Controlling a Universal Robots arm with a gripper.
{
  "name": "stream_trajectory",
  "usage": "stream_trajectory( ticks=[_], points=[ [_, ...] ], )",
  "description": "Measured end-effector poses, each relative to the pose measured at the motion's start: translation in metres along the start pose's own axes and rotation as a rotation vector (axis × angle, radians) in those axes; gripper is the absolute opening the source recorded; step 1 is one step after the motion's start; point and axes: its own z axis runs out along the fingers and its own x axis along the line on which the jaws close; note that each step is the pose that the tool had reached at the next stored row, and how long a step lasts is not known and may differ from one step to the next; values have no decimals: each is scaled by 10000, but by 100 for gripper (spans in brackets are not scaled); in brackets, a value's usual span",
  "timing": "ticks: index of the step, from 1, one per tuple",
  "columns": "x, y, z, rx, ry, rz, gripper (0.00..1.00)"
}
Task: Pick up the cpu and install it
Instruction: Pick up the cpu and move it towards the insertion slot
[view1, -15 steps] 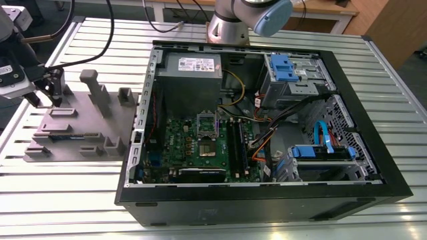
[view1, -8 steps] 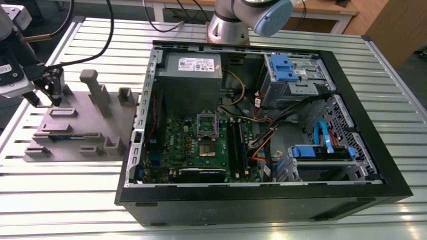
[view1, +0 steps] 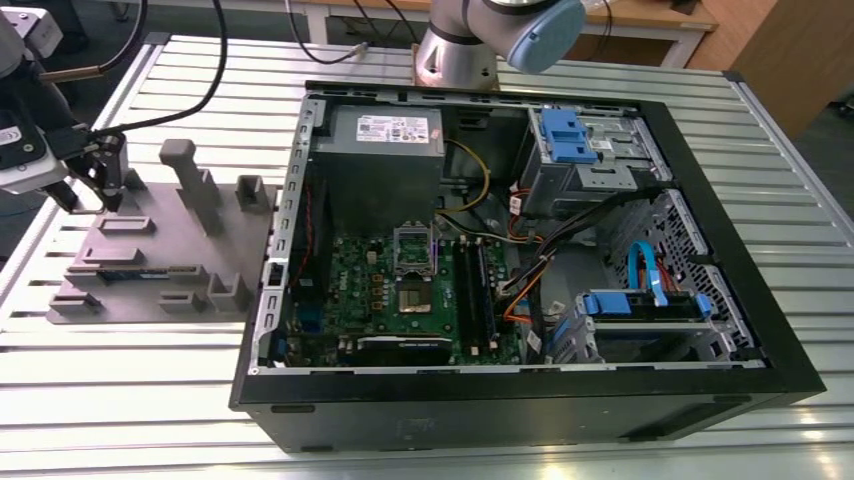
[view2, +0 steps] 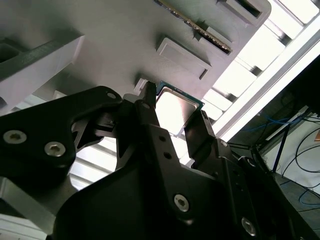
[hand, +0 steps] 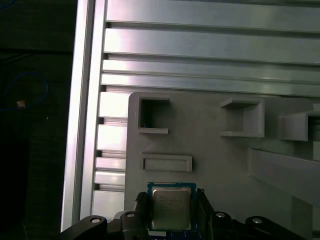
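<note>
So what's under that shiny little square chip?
The grey fixture plate spreads out beneath the cpu, with the tool right at it. The spot directly underneath is covered by the cpu itself.

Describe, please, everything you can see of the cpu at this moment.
The cpu is a small, flat, square chip with a shiny silver-grey metal top, faint print on it and a greenish rim. It is held above the grey plastic fixture, close to one edge and next to a low rectangular pocket. In both wrist views the gripper is right at the chip; it holds it between its fingers. The chip is not yet in the computer case.
</note>
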Motion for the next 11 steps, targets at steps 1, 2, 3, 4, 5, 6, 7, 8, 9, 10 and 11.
stream_trajectory(
  ticks=[1, 2, 3, 4, 5, 6, 7, 8, 9, 10, 11],
  points=[
    [0, 0, -3, 0, 0, 0, 47],
    [0, 0, -5, 0, -1, 0, 47],
    [0, 0, -7, 0, 0, 0, 47],
    [0, 0, -9, 1, 1, 0, 47],
    [0, 0, -10, 0, -1, 0, 47],
    [0, 1, -11, 0, 0, 0, 47],
    [0, 1, -13, 0, 1, 1, 47],
    [0, 1, -15, 0, 0, 0, 47],
    [0, 1, -20, 0, 0, 0, 47],
    [0, 1, -26, 0, 0, 0, 47],
    [0, 1, -28, 0, 0, 0, 47]
  ],
)
